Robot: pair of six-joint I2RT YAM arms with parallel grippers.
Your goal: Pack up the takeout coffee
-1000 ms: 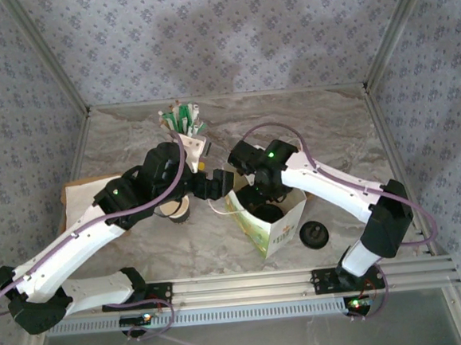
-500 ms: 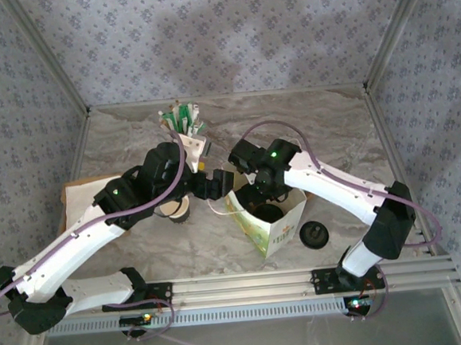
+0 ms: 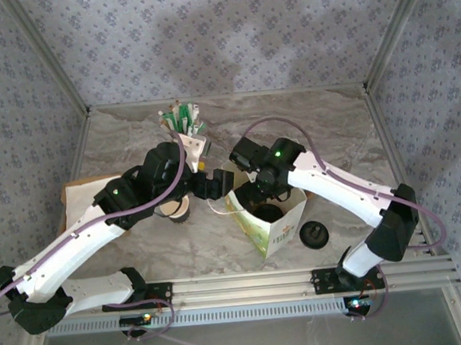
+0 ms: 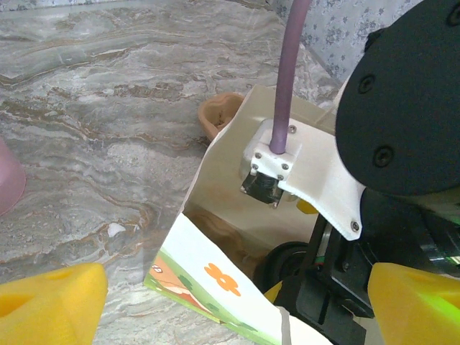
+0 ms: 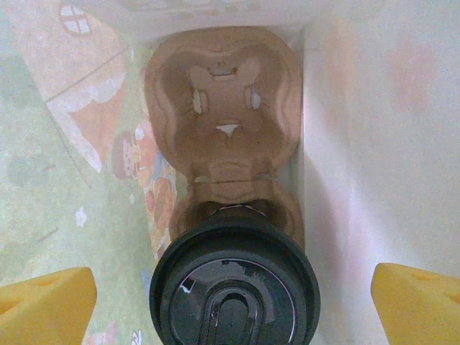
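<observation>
The right gripper (image 5: pixel 231 302) is spread wide, its fingers (image 5: pixel 44 302) kept clear of the takeout coffee (image 5: pixel 234 287) on either side. The lidded cup is seated in one pocket of a cardboard carrier (image 5: pixel 223 108) inside the white bag (image 3: pixel 279 231). The left gripper (image 4: pixel 233 305) is opened wide and empty, just left of the bag's rim.

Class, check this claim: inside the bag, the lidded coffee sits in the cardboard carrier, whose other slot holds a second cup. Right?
Not quite. The takeout coffee does sit in the cardboard carrier inside the bag, but the other slot is empty, as the right wrist view shows.
</observation>
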